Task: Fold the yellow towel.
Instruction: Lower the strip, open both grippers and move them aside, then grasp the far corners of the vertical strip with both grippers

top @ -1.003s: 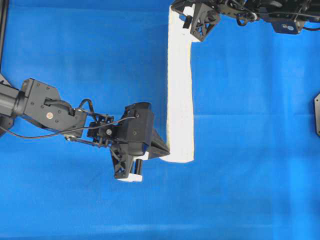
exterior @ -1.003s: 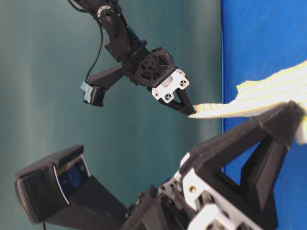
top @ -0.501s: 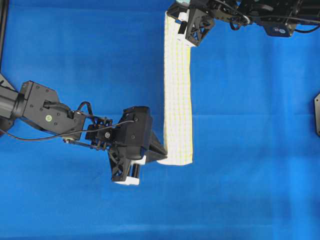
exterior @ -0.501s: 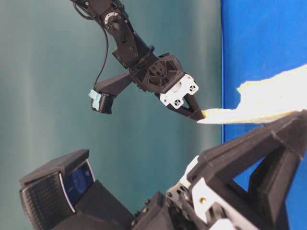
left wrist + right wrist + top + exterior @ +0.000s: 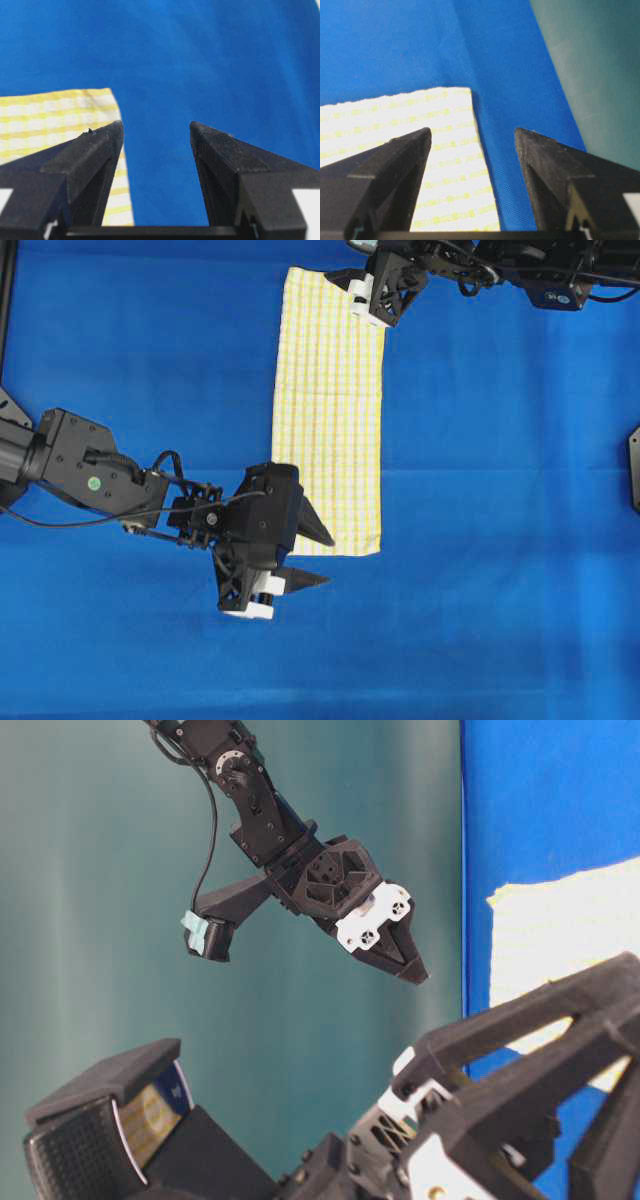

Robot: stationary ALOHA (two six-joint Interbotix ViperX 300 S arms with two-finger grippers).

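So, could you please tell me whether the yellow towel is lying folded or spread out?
Folded: the yellow towel lies flat on the blue table as a narrow strip, with a crease line across it. How many layers it has cannot be told.

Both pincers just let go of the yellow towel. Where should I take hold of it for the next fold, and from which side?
The yellow towel lies flat as a long strip. Probably grip its two short-end corners on one long edge: the near corner by the left pincer, the far corner by the right pincer. Come from above at the hem, jaws straddling the edge, since flat cloth offers only its edges.
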